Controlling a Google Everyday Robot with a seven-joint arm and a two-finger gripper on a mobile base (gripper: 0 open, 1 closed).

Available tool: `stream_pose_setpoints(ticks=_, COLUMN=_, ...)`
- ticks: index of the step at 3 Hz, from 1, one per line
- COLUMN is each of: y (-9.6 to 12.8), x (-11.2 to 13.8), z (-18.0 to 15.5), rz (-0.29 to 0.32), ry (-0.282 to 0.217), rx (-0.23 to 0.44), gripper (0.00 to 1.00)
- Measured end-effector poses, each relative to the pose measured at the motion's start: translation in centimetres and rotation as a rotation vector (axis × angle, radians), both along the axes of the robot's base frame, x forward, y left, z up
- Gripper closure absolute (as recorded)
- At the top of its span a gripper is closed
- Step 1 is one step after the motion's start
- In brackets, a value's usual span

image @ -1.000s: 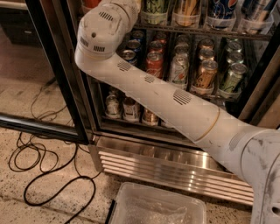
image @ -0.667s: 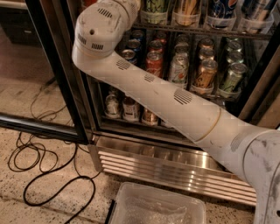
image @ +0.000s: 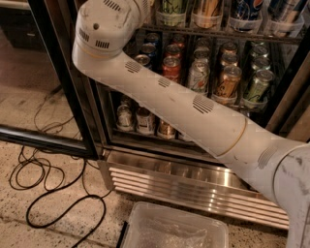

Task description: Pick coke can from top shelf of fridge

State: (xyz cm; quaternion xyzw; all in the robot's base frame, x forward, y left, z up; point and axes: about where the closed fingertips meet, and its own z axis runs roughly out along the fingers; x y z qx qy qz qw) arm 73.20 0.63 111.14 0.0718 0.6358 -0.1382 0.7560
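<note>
Off-frame above — end effector, fridge [image: 169,180] behind arm [image: 193,109]

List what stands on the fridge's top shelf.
A green can, a gold can, a Pepsi can and one darker can show. The arm covers the top shelf's left end; the claw is out of frame.

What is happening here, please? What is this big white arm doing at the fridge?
A robot's white arm reaches from the lower right up into the open fridge, towards its top shelf. Its hand is out of the picture, above the top edge, so it cannot be seen whether it holds anything. On the part of that shelf that shows stand a green can, a gold can and a blue Pepsi can.
</note>
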Motion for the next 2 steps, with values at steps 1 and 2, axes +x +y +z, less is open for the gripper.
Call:
stream_pose_setpoints(ticks=1, y=-0.7, x=-1.6, z=0.5, rz=-0.045, ry=0.048, rx=0.024, gripper=1.00)
stream_pose_setpoints(ticks=2, y=-1.9, x=-4.0, z=0.8, rz=-0.112, ry=0.117, rx=0.067, gripper=1.00)
